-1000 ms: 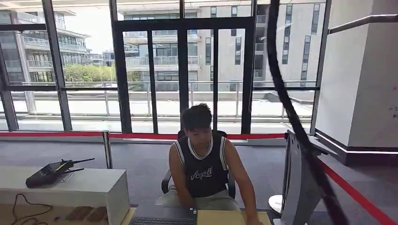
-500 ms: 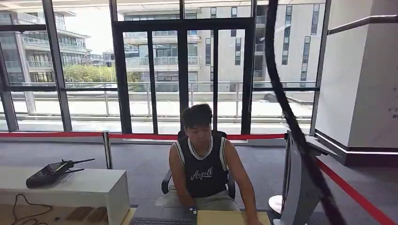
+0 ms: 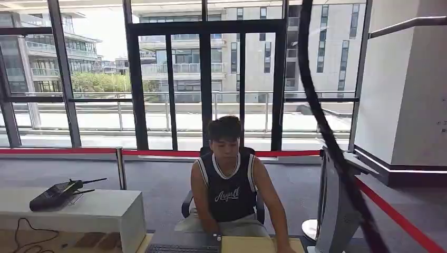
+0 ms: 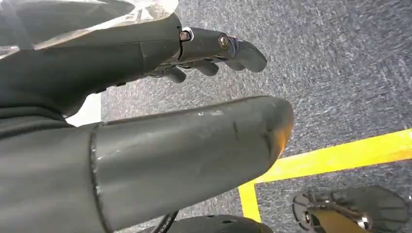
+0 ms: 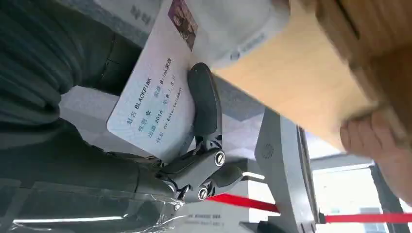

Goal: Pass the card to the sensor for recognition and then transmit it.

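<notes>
right robot hand (image 5: 194,145) grips card (image 5: 155,102), far end hidden.

1 card (image 5: 154,104), 1 person (image 3: 227,184), 1 keyboard (image 3: 182,248), 2 robot hands (image 4: 145,121) (image 5: 145,160).

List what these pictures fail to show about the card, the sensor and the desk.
- Card: in the right wrist view a dark finger of the right hand crosses it, and its small print is too fine to read fully.
- Sensor: cannot be told apart; a pale device is cut off by the picture's edge.
- Desk: in the head view the lower edge cuts it, hiding part of the person's hand.
- Left hand: hangs over carpet, fingers partly hidden by the index finger.
</notes>
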